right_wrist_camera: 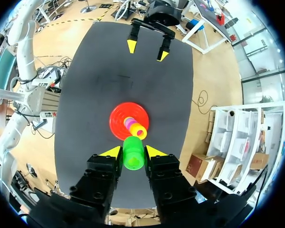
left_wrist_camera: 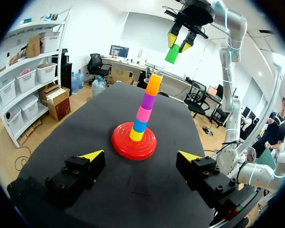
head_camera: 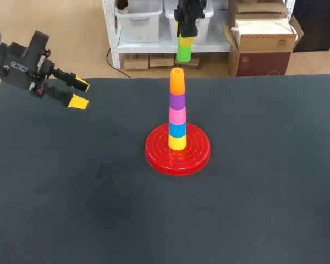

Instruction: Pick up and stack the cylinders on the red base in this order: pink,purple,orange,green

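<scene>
Hovering above the five-piece tower [head_camera: 177, 110] on the red base [head_camera: 193, 155], the right end effector [right_wrist_camera: 133, 151] clamps a green cylinder [head_camera: 184, 50]; the left end effector [head_camera: 77, 92] sits well aside, fingers spread.

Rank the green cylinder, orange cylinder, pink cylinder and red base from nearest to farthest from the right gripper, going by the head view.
1. green cylinder, held in the right gripper, highest of all.
2. orange cylinder, just below, topmost of those stacked.
3. pink cylinder, lower, midway down those stacked.
4. red base, at the very bottom.
</scene>
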Robot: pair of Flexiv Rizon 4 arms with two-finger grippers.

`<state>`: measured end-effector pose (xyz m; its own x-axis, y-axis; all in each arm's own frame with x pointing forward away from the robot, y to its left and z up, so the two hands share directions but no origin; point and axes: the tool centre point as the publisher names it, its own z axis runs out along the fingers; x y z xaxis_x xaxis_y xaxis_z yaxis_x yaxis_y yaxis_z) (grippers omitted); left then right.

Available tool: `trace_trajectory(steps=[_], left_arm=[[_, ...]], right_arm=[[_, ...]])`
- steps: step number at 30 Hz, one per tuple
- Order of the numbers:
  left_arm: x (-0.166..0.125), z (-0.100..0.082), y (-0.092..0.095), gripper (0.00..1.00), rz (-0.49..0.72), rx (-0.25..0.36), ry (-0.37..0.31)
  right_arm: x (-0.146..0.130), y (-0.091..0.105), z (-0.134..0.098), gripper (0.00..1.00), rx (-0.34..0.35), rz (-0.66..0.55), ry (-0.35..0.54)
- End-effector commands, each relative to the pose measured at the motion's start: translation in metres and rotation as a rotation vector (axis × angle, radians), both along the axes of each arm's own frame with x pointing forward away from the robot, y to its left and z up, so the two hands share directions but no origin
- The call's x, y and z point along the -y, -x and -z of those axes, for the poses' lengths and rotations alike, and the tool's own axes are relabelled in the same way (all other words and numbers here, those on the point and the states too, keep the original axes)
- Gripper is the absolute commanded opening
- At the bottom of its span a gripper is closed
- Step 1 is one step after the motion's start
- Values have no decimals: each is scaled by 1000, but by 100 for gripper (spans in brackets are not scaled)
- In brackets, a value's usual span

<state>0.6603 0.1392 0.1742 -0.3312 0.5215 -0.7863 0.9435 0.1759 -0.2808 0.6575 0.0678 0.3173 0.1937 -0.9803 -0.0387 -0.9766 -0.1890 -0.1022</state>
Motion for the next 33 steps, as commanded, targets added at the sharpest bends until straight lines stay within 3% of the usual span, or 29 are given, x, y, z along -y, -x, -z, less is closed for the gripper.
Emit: trace_trajectory(steps=[1,33], left_arm=[[-1,1,-2,100,5,-1,2],[-1,1,-2,100,5,-1,2]], right_arm=[[-6,-6,1,0,-29,-9,10],[-8,-14,27,0,-104,3,36]])
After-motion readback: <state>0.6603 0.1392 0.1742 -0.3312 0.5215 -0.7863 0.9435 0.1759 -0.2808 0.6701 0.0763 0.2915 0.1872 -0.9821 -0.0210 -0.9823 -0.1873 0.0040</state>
